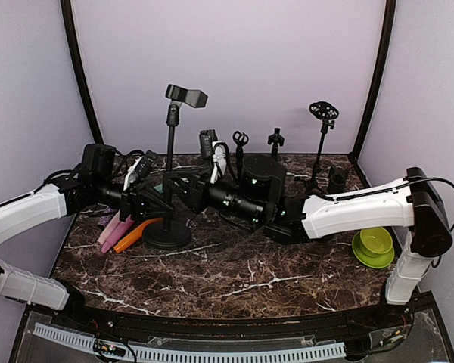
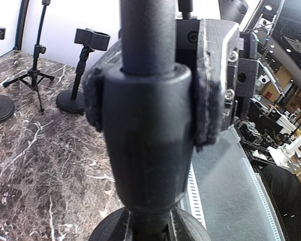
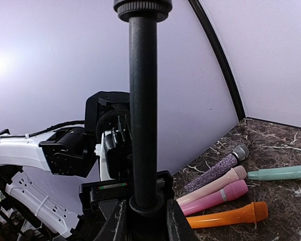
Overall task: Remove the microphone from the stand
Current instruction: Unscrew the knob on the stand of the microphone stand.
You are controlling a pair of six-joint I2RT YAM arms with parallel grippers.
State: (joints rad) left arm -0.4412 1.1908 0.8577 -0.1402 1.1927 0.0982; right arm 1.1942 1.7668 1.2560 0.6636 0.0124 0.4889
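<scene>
Stand (image 1: 171, 151) pinched from both sides: left claw (image 2: 145, 115) and right claw (image 3: 144, 217) clamp its pole, arms stretched level.

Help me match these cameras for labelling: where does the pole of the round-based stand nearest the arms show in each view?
Top external: the stand pole rises left of centre, from its round base to an empty clip.
Left wrist: it fills the centre, very close, its thick collar between two padded fingers.
Right wrist: upright through the centre, top to bottom.
Shared landmark: the marble tabletop.
</scene>
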